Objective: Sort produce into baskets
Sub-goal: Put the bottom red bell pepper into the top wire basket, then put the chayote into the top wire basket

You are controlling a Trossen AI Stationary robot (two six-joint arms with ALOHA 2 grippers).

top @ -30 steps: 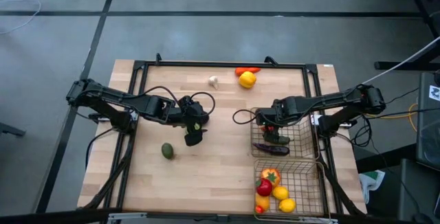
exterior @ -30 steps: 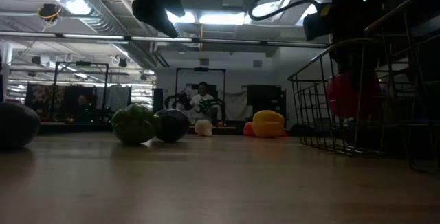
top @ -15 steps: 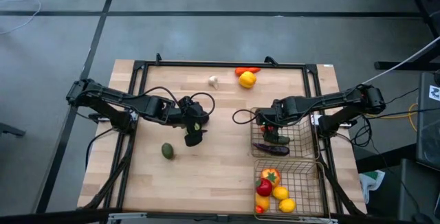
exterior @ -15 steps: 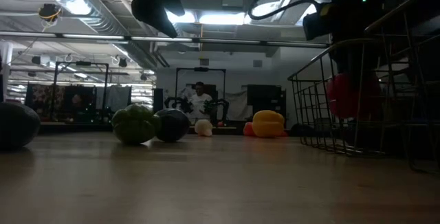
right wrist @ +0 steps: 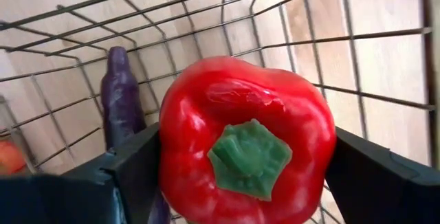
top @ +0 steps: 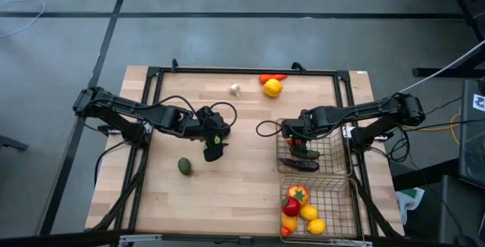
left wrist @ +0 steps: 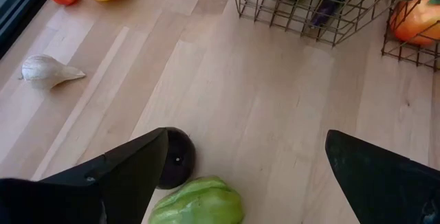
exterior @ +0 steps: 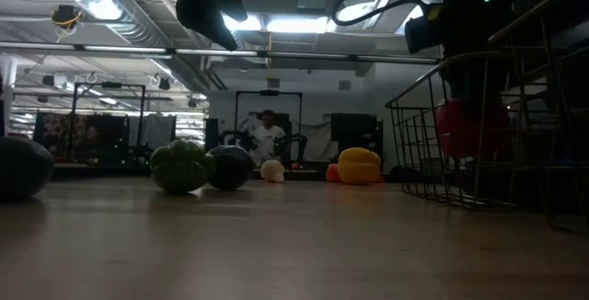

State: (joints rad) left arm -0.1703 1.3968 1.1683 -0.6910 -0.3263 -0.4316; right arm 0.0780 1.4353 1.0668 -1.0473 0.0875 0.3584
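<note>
Wooden surface [top: 242,194] carried everything, dim workshop room behind it with a person [exterior: 267,134] far back. Red pepper [right wrist: 246,138] sat pinched between the right gripper [top: 297,136] jaws, held over the far basket [top: 333,147], which had a purple eggplant [top: 298,164] and a dark green piece inside. Near basket [top: 341,201] touched it on the front side and held a tomato [top: 296,195], a red piece and yellow lemons [top: 312,218]. Left gripper [top: 213,148] hung mid-surface, jaws spread wide and empty, above a light green vegetable [left wrist: 198,202] touching a dark round piece [left wrist: 177,165]. Avocado [top: 184,166] lay loose, near that gripper. Garlic [top: 236,89] sat near the back edge, with a yellow pepper [top: 272,88] and a red-orange piece [top: 271,78] touching each other further along.
</note>
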